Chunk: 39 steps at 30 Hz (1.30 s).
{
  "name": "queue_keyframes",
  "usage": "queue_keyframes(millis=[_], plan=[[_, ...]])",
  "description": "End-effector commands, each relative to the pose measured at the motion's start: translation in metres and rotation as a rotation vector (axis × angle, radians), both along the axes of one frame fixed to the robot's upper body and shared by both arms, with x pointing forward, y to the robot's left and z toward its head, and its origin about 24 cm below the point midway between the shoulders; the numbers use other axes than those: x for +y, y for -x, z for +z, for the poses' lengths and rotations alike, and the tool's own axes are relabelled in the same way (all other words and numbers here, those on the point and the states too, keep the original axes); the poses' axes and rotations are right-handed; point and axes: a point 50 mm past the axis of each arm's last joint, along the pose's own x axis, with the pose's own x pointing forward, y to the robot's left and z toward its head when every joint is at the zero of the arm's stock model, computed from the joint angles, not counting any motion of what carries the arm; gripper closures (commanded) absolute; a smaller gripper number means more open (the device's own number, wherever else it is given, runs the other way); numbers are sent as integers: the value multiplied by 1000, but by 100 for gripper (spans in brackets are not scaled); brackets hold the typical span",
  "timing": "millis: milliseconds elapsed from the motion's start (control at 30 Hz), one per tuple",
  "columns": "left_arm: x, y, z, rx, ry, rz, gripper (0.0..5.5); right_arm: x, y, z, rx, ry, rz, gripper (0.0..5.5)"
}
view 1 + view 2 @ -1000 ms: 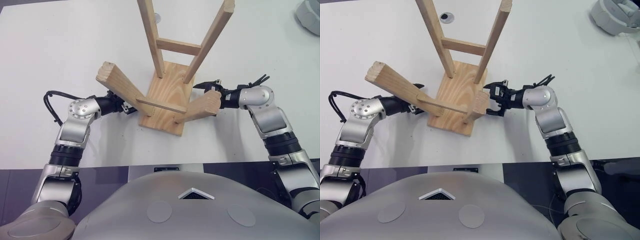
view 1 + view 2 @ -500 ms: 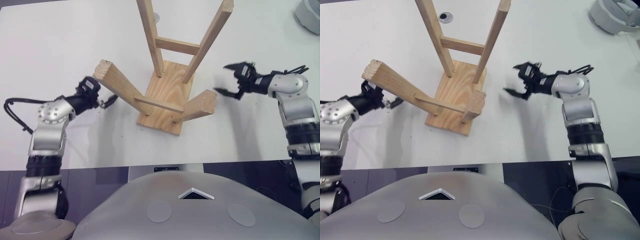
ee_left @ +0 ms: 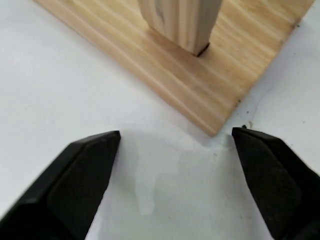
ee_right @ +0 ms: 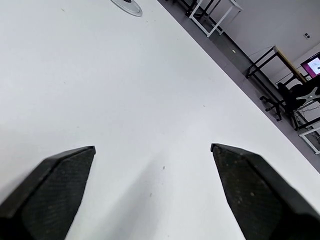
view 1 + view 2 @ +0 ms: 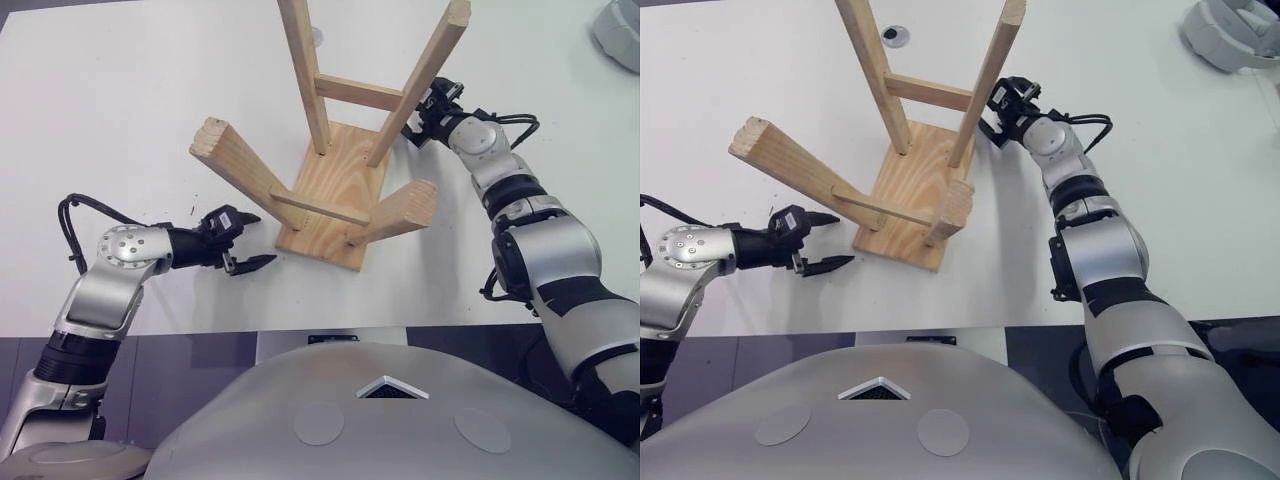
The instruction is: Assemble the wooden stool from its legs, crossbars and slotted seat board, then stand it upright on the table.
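The wooden stool stands upside down, its seat board (image 5: 335, 190) flat on the white table (image 5: 120, 100). Two long legs (image 5: 303, 70) (image 5: 425, 75) rise at the far side with a crossbar (image 5: 357, 92) between them. Two more legs (image 5: 240, 165) (image 5: 400, 212) splay out toward me, joined by a second crossbar (image 5: 320, 208). My left gripper (image 5: 262, 240) is open just above the table, a little left of the board's near-left corner (image 3: 220, 125). My right gripper (image 5: 428, 108) is open beside the far right leg and holds nothing (image 4: 152, 148).
A white rounded object (image 5: 618, 28) lies at the far right corner. A small round disc (image 5: 894, 36) sits on the table beyond the stool. The table's near edge runs just below my left forearm.
My left gripper moved across the table to the board's near-left corner. My right gripper swung away from me, ending beside the far right leg. The stool stayed put.
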Motion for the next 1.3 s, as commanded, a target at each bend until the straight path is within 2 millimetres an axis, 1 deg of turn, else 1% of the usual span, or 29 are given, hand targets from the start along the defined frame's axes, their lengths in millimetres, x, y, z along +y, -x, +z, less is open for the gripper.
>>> queue_keyframes(millis=[33, 133, 267, 367, 433, 533, 600, 667, 700, 767, 800, 900, 967, 1033, 1067, 1133, 1200, 1300], plan=[[-4, -10, -17, -30, -78, 19, 135, 0, 6, -5, 68, -58, 70, 117], [-1, -13, -25, -43, -113, 26, 135, -5, 6, 1, 79, -109, 113, 117], [11, -21, -25, -66, -139, 53, 135, -10, 13, 2, 136, -153, 224, 117], [19, -32, -25, -97, -145, 93, 135, -13, 23, -2, 206, -173, 353, 117], [21, -46, -25, -139, -137, 138, 135, -18, 36, -12, 286, -147, 420, 117], [14, -72, -27, -209, -109, 204, 135, -27, 51, -24, 357, -122, 469, 117], [0, -86, -28, -253, -80, 210, 135, -29, 58, -25, 365, -142, 504, 117], [-11, -94, -29, -281, -48, 212, 135, -30, 64, -24, 354, -155, 542, 117], [-12, -95, -29, -287, -39, 216, 135, -31, 66, -23, 346, -150, 554, 117], [-3, -93, -28, -299, -44, 229, 135, -38, 73, -19, 333, -132, 561, 117], [5, -91, -27, -311, -58, 240, 135, -44, 76, -16, 317, -126, 550, 117], [39, -86, -13, -387, -108, 309, 135, -62, 76, -3, 199, -83, 426, 117], [57, -83, -3, -452, -131, 357, 135, -69, 77, 8, 125, -110, 354, 117], [69, -81, 6, -492, -129, 400, 135, -72, 80, 20, 73, -165, 312, 117], [71, -78, 8, -493, -121, 406, 135, -73, 82, 25, 63, -185, 302, 117], [64, -62, 3, -434, -95, 349, 135, -74, 95, 28, 105, -189, 314, 117], [57, -47, -4, -379, -92, 304, 135, -75, 109, 22, 162, -144, 323, 117], [47, -25, -16, -285, -102, 249, 135, -68, 120, 14, 203, -97, 309, 117]])
